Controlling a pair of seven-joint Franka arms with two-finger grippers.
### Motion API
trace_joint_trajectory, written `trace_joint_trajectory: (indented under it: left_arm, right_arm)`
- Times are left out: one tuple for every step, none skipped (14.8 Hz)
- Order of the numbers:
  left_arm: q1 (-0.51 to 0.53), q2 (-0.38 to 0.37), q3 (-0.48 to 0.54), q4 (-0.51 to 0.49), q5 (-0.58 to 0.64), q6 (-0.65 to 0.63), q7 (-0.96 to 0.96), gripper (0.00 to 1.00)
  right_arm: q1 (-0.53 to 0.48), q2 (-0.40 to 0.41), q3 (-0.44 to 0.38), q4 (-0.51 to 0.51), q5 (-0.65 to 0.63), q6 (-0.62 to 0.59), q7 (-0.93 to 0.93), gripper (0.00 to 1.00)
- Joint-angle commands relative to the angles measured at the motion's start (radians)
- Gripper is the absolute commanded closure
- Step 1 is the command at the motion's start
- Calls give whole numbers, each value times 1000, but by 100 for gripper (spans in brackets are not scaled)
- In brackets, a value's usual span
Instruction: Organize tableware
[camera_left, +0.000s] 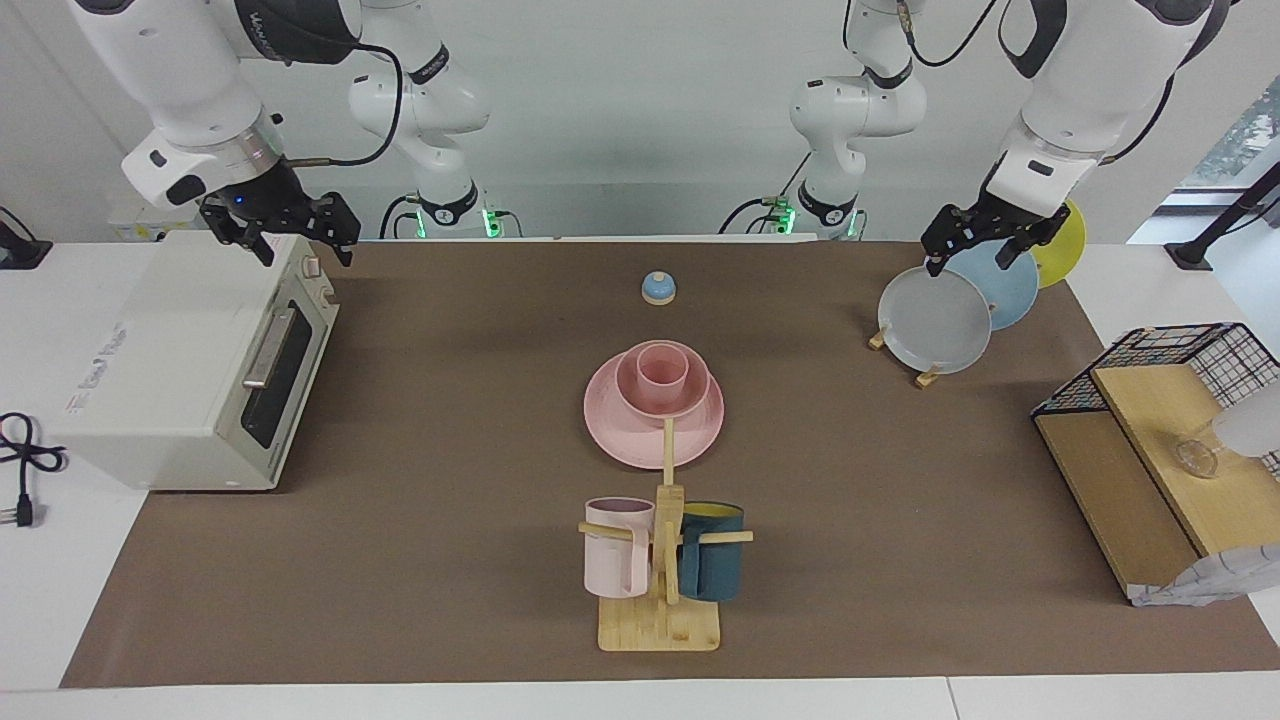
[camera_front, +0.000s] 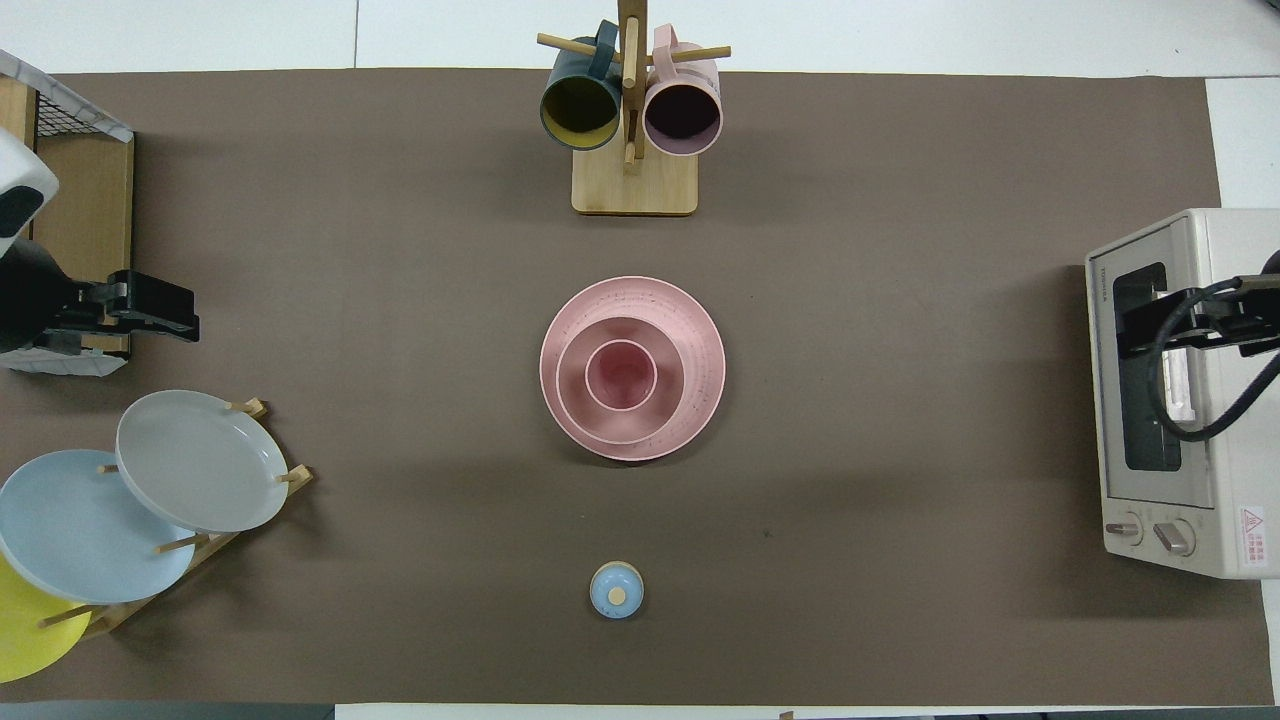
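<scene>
Centre of the frame: pink plate (camera_left: 652, 430) lies flat on the desk (camera_left: 450, 560), pink bowl (camera_left: 690, 392) seated on it, pink cup (camera_left: 660, 372) upright inside the bowl (all three nested). Left gripper (camera_left: 982, 250), upper right of the facing view, hangs beside the rack of grey plate (camera_left: 935, 322) and blue plate (camera_left: 1005, 290), fingers apart, holding nothing. Right gripper (camera_left: 295, 237), upper left, hangs over the toaster oven (camera_left: 180, 370), fingers apart, empty.

Toaster oven (camera_front: 1180, 400) — door lettering perhaps "TOSHIBA" — plus a warning triangle.
</scene>
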Motion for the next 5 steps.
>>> trace_joint_trajectory:
  left_arm:
    - [49,-22,-36,-2,-14,-21,1,0]
    - [49,-20,-36,-3,-16,-20,1,0]
    - [49,-22,-36,-3,-16,-20,1,0]
    - [49,-25,-36,-5,-16,-21,1,0]
    - [50,-27,-34,-5,-17,-23,2,0]
  right_arm:
    - [-18,-23,5,-23,15,15,-21,0]
    - [-18,-23,5,-23,15,15,-22,0]
    - [-18,-23,5,-23,15,15,-22,0]
    - [-18,-23,5,-23,15,15,-22,0]
    - [-18,-23,5,-23,15,14,-22,0]
